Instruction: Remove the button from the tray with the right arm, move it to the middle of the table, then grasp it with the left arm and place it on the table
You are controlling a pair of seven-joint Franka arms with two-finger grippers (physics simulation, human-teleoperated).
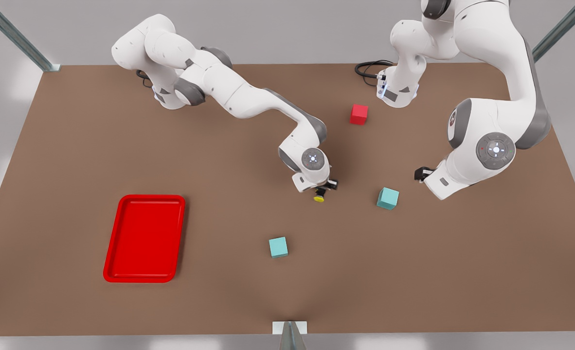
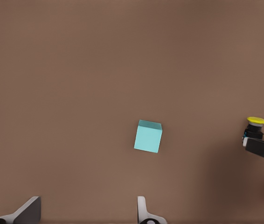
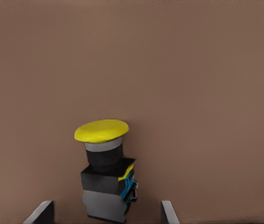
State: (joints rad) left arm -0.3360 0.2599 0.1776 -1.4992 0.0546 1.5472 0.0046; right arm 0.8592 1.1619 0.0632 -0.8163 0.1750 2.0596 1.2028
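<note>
The button [image 1: 319, 197], with its yellow cap and dark boxy body, lies near the middle of the table [image 1: 73, 170]. My right gripper [image 1: 325, 187], on the arm at the front view's left, is just over it. In the right wrist view the button [image 3: 107, 184] sits between the open fingertips [image 3: 43, 212], with a strip of table showing on each side. The red tray [image 1: 144, 238] at the front view's left holds nothing. My left gripper [image 1: 421, 173] hangs open at the front view's right, apart from the button [image 2: 256, 122], its fingertips [image 2: 29, 210] spread wide.
A teal cube [image 1: 387, 198] lies between the two grippers, below my left gripper [image 2: 148, 136]. Another teal cube [image 1: 278, 247] sits nearer the front edge. A red cube [image 1: 359, 114] stands toward the back. A black cable [image 1: 368, 68] lies by the far arm base.
</note>
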